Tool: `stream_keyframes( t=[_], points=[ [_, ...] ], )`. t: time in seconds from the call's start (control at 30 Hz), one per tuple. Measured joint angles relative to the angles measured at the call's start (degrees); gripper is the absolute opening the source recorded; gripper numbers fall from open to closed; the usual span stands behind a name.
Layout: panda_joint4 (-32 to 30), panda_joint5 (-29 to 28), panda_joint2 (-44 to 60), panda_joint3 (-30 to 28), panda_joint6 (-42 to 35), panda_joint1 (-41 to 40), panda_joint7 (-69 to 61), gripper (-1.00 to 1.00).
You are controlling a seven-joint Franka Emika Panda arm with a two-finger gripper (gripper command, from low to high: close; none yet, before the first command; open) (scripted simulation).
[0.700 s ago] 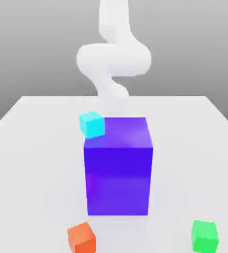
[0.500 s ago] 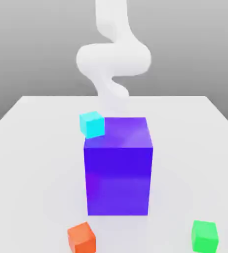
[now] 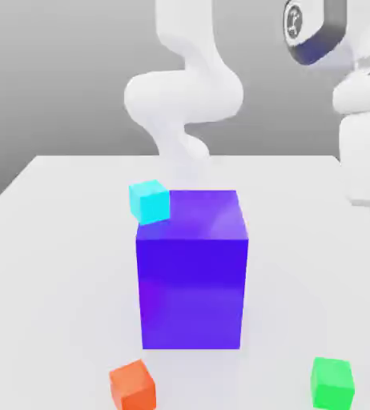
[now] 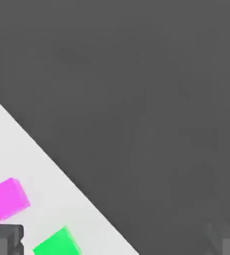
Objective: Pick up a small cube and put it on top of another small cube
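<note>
White table (image 3: pixel 60 240) carries all blocks; grey backdrop behind. No containers present. Large blue-violet block (image 3: pixel 192 272) stands mid-table. Cyan cube (image 3: pixel 149 200) at block's upper corner on exterior view's left, touching it in view; whether resting on block or behind it, cannot tell. Orange cube (image 3: pixel 132 384), green cube (image 3: pixel 332 382), magenta cube (image 4: pixel 6 199) along near edge, orange well apart from the other two. Gripper (image 4: pixel 114 241) open wide, fingers (image 4: pixel 5 239) far apart, holding nothing, above table edge near green and magenta cubes.
</note>
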Motion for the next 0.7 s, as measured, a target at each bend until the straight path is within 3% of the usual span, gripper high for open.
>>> stream_keyframes(
  t=[0.3,0.43,0.47,0.7],
  points=[
    [2.09,-6.69,18.99,2.9,4.33,5.24,-6.31,0.0],
    [3.74,-9.25,27.33,1.62,9.29,7.32,-5.97,0.0],
    [4.18,-9.72,29.26,1.16,10.73,7.7,-5.68,-1.0],
    [4.27,-9.81,29.68,1.08,10.94,7.8,-5.65,-1.0]
  ],
)
